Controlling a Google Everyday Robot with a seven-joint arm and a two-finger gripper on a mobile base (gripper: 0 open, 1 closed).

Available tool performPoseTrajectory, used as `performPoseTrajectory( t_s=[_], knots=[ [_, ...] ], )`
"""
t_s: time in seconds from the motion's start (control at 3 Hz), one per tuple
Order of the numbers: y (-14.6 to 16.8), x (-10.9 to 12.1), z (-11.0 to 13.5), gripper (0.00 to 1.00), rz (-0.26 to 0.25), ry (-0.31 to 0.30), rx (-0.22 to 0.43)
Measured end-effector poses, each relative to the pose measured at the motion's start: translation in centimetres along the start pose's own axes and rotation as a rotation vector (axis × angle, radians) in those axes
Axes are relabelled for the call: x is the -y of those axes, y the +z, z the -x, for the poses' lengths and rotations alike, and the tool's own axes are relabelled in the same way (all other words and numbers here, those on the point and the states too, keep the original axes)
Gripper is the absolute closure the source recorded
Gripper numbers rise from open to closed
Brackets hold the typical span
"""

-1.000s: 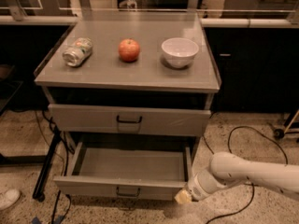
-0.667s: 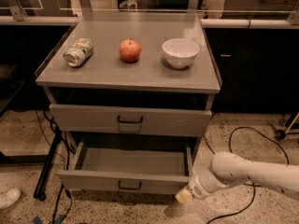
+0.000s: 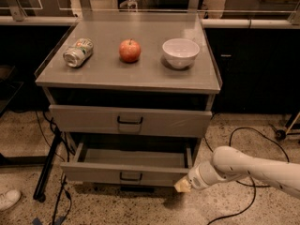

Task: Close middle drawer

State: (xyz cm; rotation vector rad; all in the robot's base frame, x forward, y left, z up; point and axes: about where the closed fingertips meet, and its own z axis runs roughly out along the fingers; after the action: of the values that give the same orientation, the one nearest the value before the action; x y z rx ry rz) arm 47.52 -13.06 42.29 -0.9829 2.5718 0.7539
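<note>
A: Location of the middle drawer?

B: The middle drawer is at lower centre of the frame, pulled partway out of the cabinet. Its grey interior is exposed. The low front panel has a small dark pull at its centre.

A: End effector?

B: The end effector is at lower right of centre. Its tan tip is at the right end of the drawer's front panel and appears to touch it. Released or clenched: cannot tell. The white arm enters from the right edge.

A: Above the drawer?

B: The upper drawer front with a black handle is directly above. The counter carries, left to right, a can on its side, a red apple and a white bowl, all apart.

A: Floor?

B: Black cables at right, a white shoe at lower left.
</note>
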Motion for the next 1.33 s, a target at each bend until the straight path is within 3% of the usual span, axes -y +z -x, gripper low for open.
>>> performPoseTrajectory(
  t_s=[1.0,1.33],
  knots=[
    [-0.2,3.1,4.2,1.0,-0.16,-0.01,0.118],
    [1.8,5.8,7.3,1.0,-0.222,-0.005,0.174]
  ],
)
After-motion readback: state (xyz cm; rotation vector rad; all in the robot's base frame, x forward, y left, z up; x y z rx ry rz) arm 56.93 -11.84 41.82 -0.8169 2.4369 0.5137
